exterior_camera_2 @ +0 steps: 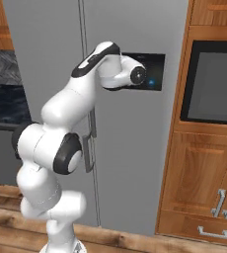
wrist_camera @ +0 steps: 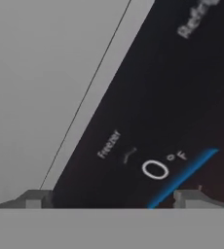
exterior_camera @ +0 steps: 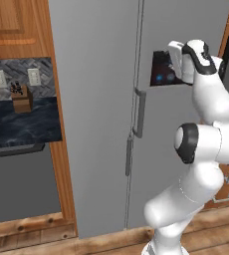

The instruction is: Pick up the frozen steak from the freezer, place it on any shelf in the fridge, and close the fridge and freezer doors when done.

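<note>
The freezer door point(exterior_camera: 94, 114) and the wider fridge door point(exterior_camera: 161, 149) are both shut, their bar handles point(exterior_camera: 140, 112) staggered at the middle seam. The frozen steak and the shelf are hidden behind them. My arm is raised, with the hand held close against the dark dispenser recess point(exterior_camera_2: 154, 71) in the fridge door. In the hand view my gripper point(wrist_camera: 114, 197) is open, its fingertips point(wrist_camera: 36, 198) wide apart with nothing between them, facing the dispenser panel point(wrist_camera: 153, 121), which reads "Freezer 0 °F".
Wooden cabinets frame the unit. A dark built-in oven point(exterior_camera_2: 214, 81) sits to the right above drawers with metal handles point(exterior_camera_2: 224, 202). To the left are a dark counter point(exterior_camera: 22, 124) with a knife block point(exterior_camera: 22, 97) and a grey appliance front point(exterior_camera: 17, 184).
</note>
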